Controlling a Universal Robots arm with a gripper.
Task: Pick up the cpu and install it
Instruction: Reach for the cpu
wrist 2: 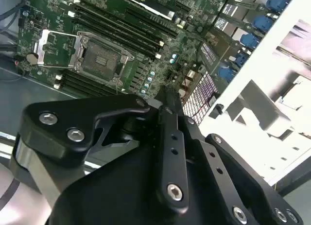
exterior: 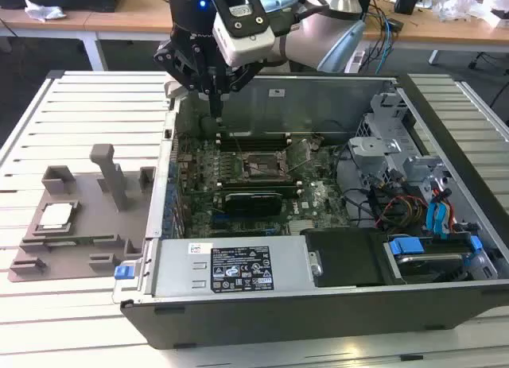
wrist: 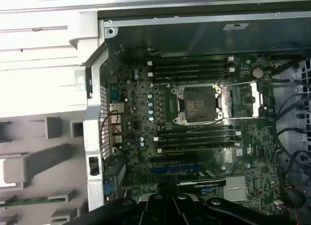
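Hand point(exterior: 216, 111) hangs from the arm over the back corner of the open computer case point(exterior: 445, 145), on the exterior view's left, its black fingers pointing down past the case's rear wall toward the motherboard point(exterior: 310, 197). The fingers look drawn together with nothing between them. In the second wrist view the fingertips point(wrist 2: 167, 96) sit above the board's edge, close to the case's perforated side wall.

Inside the case, near the middle of the motherboard, lies the cpu socket point(wrist: 199, 104). Its metal load plate point(wrist: 243, 101) is swung open to one side, and rows of black memory slots point(wrist: 194, 69) flank it. A long black expansion card point(exterior: 250, 199) lies across the board between the socket and the case's front wall. A grey power supply point(exterior: 231, 269) with a printed label fills that front wall. Drive bays with blue tabs point(exterior: 441, 217) occupy the case's end on the exterior view's right.

Outside the case, on the exterior view's left, a grey fixture tray point(exterior: 79, 253) rests on the slatted white tabletop point(exterior: 95, 106). The cpu point(exterior: 56, 215) lies flat in a recess of that tray, well apart from the hand.
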